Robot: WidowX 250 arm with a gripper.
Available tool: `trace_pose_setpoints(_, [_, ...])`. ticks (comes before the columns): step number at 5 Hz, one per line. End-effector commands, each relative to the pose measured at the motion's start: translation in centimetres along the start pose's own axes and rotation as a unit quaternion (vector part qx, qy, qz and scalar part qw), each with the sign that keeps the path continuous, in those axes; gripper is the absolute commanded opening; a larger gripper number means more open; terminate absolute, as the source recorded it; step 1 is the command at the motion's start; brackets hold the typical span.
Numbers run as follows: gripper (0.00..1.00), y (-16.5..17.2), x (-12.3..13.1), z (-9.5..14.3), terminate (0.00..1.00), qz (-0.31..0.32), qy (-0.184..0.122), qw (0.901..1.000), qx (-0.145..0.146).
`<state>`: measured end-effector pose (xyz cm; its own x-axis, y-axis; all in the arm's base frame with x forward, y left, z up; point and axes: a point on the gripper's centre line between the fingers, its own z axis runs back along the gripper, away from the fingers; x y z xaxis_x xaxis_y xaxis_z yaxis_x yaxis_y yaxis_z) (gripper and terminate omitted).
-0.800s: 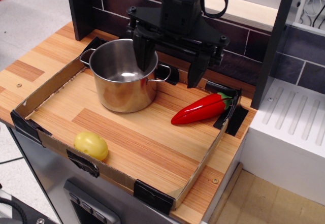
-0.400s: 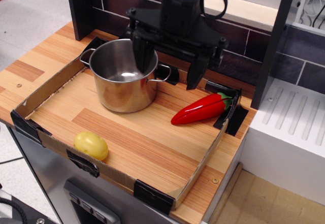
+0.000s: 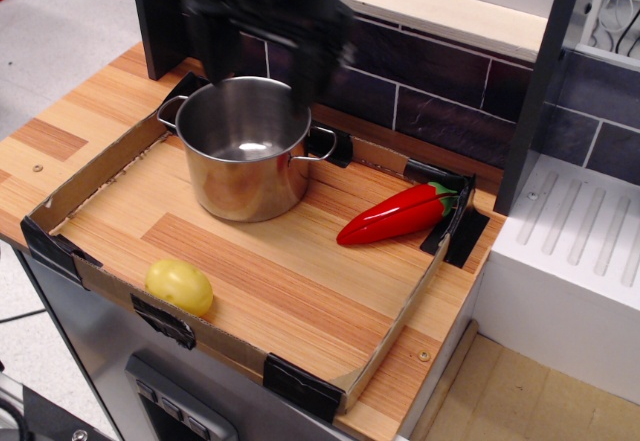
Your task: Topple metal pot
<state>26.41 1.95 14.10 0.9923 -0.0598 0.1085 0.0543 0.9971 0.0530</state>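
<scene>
You see the metal pot (image 3: pixel 243 146) upright at upper left of the frame; the blurred end effector (image 3: pixel 262 46) above it, fingers spread wide.

dark tiled wall (image 3: pixel 440 71) behind wooden counter (image 3: pixel 40 151)

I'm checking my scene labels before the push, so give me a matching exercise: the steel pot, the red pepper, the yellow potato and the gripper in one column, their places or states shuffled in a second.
Things:
1. shiny stainless-steel cylindrical pot
2. glossy red plastic chili pepper
3. small yellow oval potato
4. black robot gripper

Places or states:
A. lying near the tray's right back corner
B. blurred, above the pot's back rim
C. upright, back left of the tray
D. by the tray's front wall

Pairs: 1-C, 2-A, 3-D, 4-B
</scene>
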Motion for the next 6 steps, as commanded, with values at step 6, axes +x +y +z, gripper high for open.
trace_pose_setpoints(6, [1.00,9.5,6.1,-6.6,0.00,-0.131,-0.026,0.9884,0.073])
